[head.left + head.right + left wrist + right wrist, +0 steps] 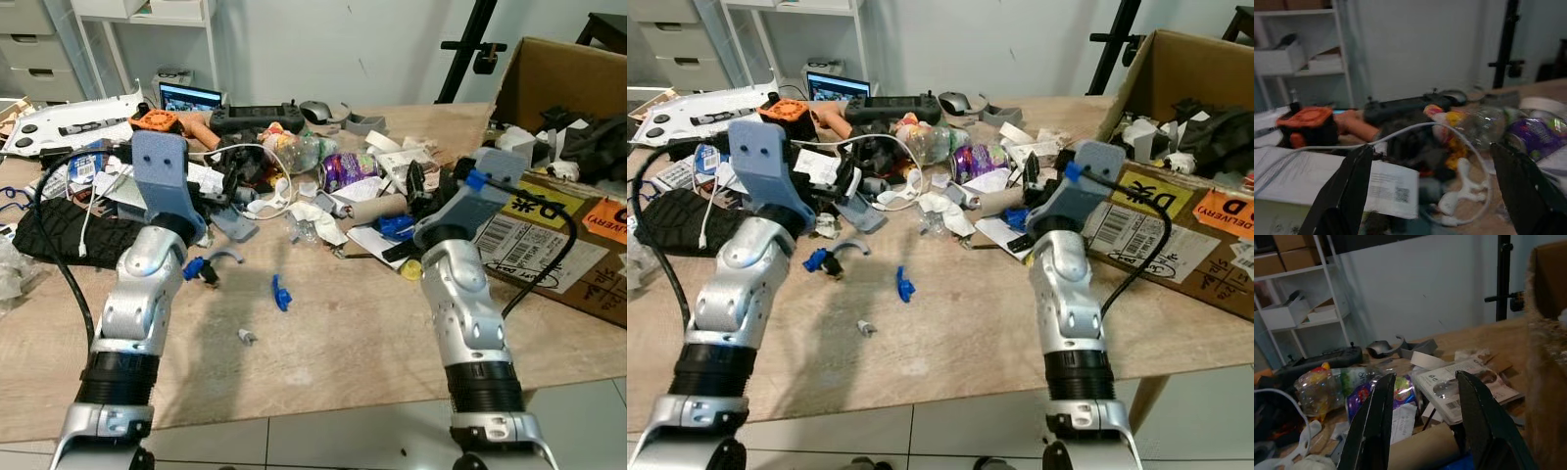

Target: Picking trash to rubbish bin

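Right now both arms reach out over a wooden table (pixel 323 343) heaped with trash along its far side. The left gripper (pixel 1435 196) has its two black fingers (pixel 1347 196) spread wide apart with nothing between them. It hangs over the pile near a white cable (pixel 1400 134) that loops over dark clutter. Past it lie a clear bottle (pixel 1474 125), an orange block (pixel 1308 125) and a black controller (pixel 1400 105).

The right gripper (pixel 1422 431) is open too, fingers (pixel 1374 426) apart though less widely, and holding nothing. It sits just above a cardboard tube (pixel 1420 450), and whether it touches the tube I cannot tell. Beyond it I see a purple wrapper (pixel 1376 394), a white printed packet (pixel 1464 387) and a crushed bottle (pixel 1317 389).

On the bare wood nearer the robot lie a blue scrap (pixel 281 292), a small grey bit (pixel 245 337) and a blue-and-black piece (pixel 201 269) beside a grey curved part (pixel 227 257). A yellow cap (pixel 411 269) sits by the right arm. Crumpled white tissue (pixel 313 217) lies in the middle of the heap, close to the tube.

At the table's right end stands a big open cardboard box (pixel 558 88) with stuff inside, its labelled side standing upright and facing me. A black mesh mat (pixel 59 230) lies at the left end, and a white shelf (pixel 147 29) stands against the wall behind.
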`<state>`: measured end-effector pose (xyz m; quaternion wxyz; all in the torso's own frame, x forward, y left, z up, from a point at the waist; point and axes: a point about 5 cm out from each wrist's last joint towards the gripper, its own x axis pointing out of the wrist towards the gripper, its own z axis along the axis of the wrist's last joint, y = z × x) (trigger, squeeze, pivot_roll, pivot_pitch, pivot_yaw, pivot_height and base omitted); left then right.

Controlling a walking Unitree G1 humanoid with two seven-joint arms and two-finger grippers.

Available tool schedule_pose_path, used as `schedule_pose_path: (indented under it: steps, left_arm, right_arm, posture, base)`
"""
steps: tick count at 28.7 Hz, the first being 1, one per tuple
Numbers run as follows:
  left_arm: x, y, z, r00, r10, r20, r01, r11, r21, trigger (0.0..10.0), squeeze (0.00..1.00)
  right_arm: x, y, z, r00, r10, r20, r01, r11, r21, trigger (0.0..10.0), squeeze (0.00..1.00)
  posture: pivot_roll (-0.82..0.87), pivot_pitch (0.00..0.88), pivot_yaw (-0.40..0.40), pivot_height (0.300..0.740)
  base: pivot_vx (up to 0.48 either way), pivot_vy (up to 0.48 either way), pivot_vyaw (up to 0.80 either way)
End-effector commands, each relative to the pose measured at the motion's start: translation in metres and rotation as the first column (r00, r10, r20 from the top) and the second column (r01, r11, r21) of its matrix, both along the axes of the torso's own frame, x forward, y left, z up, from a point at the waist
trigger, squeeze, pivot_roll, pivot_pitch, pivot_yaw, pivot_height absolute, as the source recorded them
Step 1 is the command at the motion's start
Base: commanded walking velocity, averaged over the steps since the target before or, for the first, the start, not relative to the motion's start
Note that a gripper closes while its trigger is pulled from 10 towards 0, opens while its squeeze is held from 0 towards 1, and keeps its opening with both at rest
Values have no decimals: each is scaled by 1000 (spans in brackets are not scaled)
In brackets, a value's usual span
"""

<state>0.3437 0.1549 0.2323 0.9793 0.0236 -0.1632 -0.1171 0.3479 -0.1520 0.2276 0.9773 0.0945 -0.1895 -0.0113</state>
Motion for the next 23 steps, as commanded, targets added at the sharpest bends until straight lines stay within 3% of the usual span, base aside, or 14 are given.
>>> schedule_pose_path:
  steps: [1,9,12,17,23]
  left_arm:
    - [-5,-5,0,999,-28,27,27,999,17,10000,0]
    - [-11,-14,-4,999,-46,11,46,999,-16,10000,0]
    - [-4,-14,-13,997,-34,-76,31,999,-36,10000,0]
    - [-1,-11,-8,999,-2,-45,0,999,-34,10000,0]
    - [-2,-18,-7,998,-47,-52,42,996,-84,10000,0]
  right_arm:
    - [-5,3,-2,1000,8,19,-8,1000,-13,10000,0]
    - [-11,9,-17,1000,15,5,-15,1000,-26,10000,0]
    - [-12,14,-20,1000,18,-2,-18,1000,-24,10000,0]
    - [-11,15,-22,1000,20,-7,-21,999,-30,10000,0]
    - [-10,15,-24,1000,22,-10,-22,999,-36,10000,0]
  posture:
    - [40,145,4,740]
    - [41,81,5,740]
    - [39,78,-1,740]
    - [35,54,-6,740]
    - [29,42,-1,740]
  base:
    - [0,0,0]
    - [0,0,0]
    - [0,0,0]
    - [0,0,0]
    - [0,0,0]
